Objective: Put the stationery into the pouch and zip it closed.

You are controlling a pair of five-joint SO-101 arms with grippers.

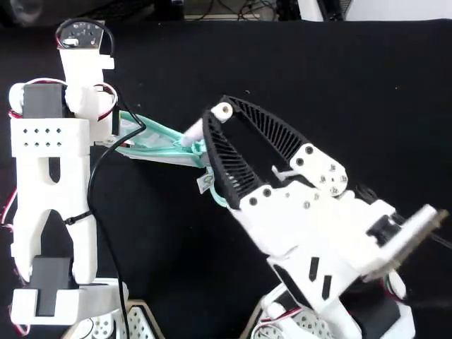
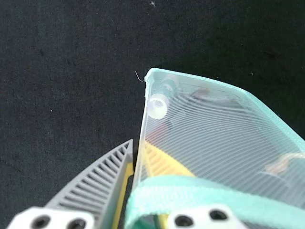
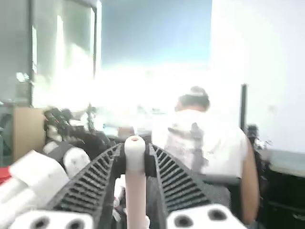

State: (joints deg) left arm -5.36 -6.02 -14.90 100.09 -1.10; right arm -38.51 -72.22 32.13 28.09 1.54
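A see-through pouch (image 2: 214, 138) with a teal edge hangs from my left gripper (image 2: 136, 160), which is shut on its rim beside the grey finger (image 2: 102, 188). Inside it lie a red and dark item (image 2: 162, 164) and a small white ring-shaped piece (image 2: 157, 106). From above, the pouch (image 1: 159, 145) lies between the two arms, with the left gripper (image 1: 119, 138) at its left end. My right gripper (image 1: 214, 116) is at the pouch's right end, its black fingers shut on a white stick (image 3: 135, 164). The stick's rounded end (image 1: 223, 109) shows at the fingertips.
A black cloth (image 1: 339, 78) covers the table, with bare room at the back and right. A teal loop (image 1: 212, 192) hangs off the pouch near the right gripper. A black cable (image 1: 106, 212) runs beside the left arm.
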